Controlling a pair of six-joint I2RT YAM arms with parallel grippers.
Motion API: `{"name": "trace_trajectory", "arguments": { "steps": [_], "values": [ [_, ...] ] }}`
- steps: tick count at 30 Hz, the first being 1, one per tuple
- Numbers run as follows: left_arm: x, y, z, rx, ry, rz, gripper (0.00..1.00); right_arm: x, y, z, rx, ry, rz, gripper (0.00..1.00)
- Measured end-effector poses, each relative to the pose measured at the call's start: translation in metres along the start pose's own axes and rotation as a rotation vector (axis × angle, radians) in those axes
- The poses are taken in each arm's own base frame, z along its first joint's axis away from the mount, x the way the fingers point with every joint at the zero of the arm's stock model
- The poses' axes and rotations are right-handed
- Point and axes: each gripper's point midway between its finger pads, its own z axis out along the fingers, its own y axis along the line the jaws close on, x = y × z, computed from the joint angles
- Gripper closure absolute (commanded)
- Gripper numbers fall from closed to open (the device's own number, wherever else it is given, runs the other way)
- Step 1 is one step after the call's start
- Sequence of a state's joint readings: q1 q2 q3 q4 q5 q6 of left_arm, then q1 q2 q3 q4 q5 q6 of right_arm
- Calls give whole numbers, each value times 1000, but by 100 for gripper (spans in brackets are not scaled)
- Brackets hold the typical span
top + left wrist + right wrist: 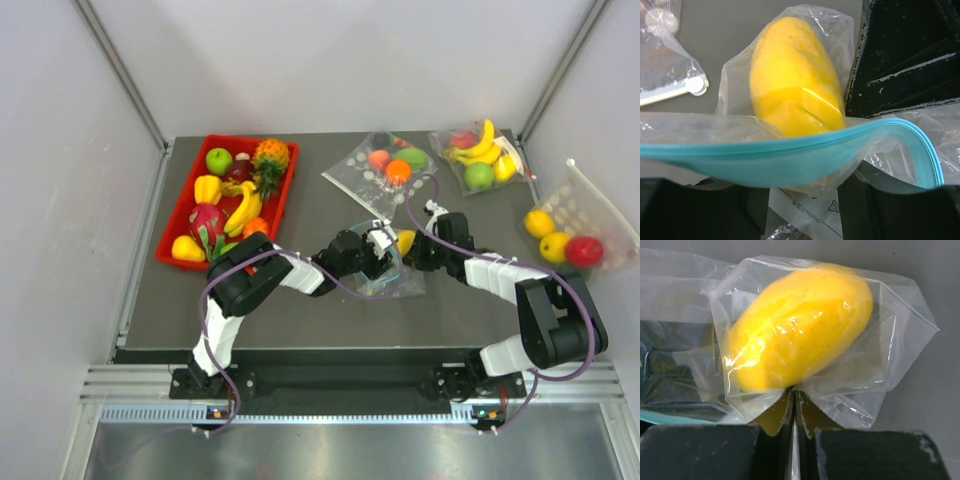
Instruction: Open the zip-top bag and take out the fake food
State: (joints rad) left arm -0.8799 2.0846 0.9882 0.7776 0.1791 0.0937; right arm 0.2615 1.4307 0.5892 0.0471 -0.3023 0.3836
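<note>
Right gripper (794,407) clamped on the zip-top bag (900,340) beside the yellow fruit (800,335); left gripper (802,205) at the teal zip strip (765,160), partly open.

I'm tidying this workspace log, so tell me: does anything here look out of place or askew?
One dotted bag of yellow and red fruit sits past the right edge of the table, seemingly leaning on the side wall, while the banana bag and another fruit bag lie on the tabletop.

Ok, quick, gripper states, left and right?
Left gripper: open, zip-top bag mouth lying between its fingers.
Right gripper: closed on the bag's film, beside the yellow fruit.
</note>
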Motion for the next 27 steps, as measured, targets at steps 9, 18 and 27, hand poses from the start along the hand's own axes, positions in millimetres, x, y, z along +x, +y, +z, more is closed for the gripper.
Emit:
{"name": "trace_trajectory", "arguments": {
  "steps": [9, 18, 27],
  "values": [
    [2, -8, -18, 30, 10, -24, 97, -2, -4, -6, 26, -10, 7, 100],
    [-31, -25, -53, 99, -22, -45, 96, -25, -25, -22, 66, -84, 60, 100],
    [-25, -41, -75, 167, 33, -78, 98, -29, -35, -26, 89, -99, 83, 100]
  ]
}}
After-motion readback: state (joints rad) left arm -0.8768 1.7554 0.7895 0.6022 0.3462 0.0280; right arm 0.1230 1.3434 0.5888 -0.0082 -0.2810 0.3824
